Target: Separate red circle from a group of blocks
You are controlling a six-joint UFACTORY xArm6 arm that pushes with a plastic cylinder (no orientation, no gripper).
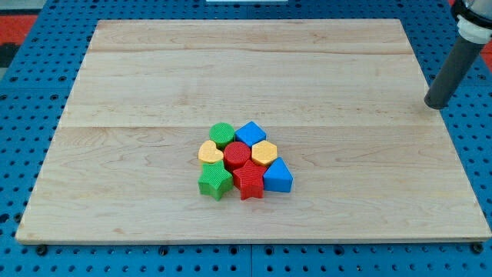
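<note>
The red circle (237,154) sits in the middle of a tight cluster of blocks on the wooden board (154,77), below the board's centre. Around it are a green circle (222,134), a blue cube (250,132), a yellow heart (210,151), a yellow hexagon (264,151), a green star (215,183), a red star (248,181) and a blue triangle (278,176). My tip (436,105) is far off at the view's upper right, just past the board's right edge, well apart from all blocks.
The board lies on a blue perforated table (23,115). The dark rod (453,65) rises toward the view's top right corner.
</note>
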